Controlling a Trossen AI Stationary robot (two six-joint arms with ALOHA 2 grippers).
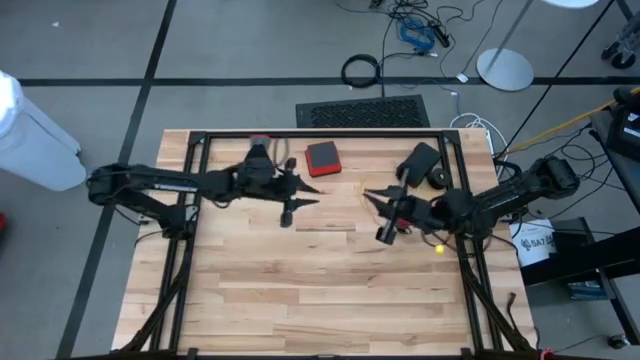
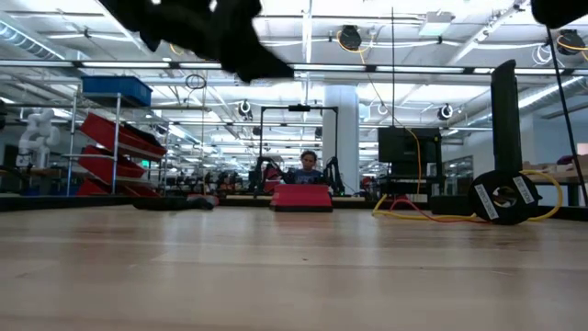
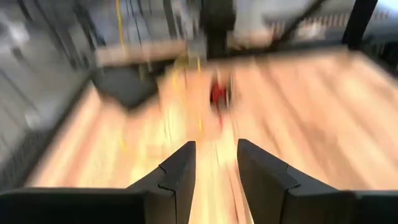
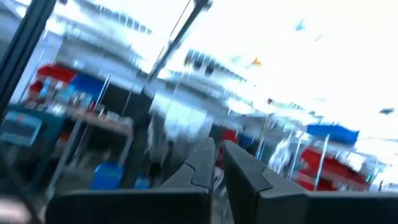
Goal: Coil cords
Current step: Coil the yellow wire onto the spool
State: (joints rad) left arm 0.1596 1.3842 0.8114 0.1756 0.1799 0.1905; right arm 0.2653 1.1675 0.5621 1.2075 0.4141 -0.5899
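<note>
Judging from how things lie, the coiling has hardly begun. The yellow cord (image 2: 418,210) sprawls loose over the counter (image 1: 330,280) near its far right edge, one strand rising straight up behind a black spool (image 2: 501,196) in the low view and another trailing off past it; from above thin yellow strands and a yellow spot (image 1: 438,247) show near the right pincer. I cannot make out the short black cord for certain; a small red-tipped piece (image 3: 217,94) shows as a blur ahead of the left arm's fingers. The left pincer (image 1: 288,208) hangs over the counter at about 11 o'clock from centre, its fingers (image 3: 180,174) released, with a plain gap and nothing between them. The right pincer (image 1: 385,232) sits at about 2 o'clock, tipped upward toward the room, its fingers (image 4: 202,165) clenched nearly together on nothing I can see. A red box (image 1: 323,158) rests at 12 o'clock and a black pouch-like item (image 1: 420,160) lies toward 1 o'clock. Neither arm holds a cord, so gathering, looping and setting down every cord all seem left to do.
</note>
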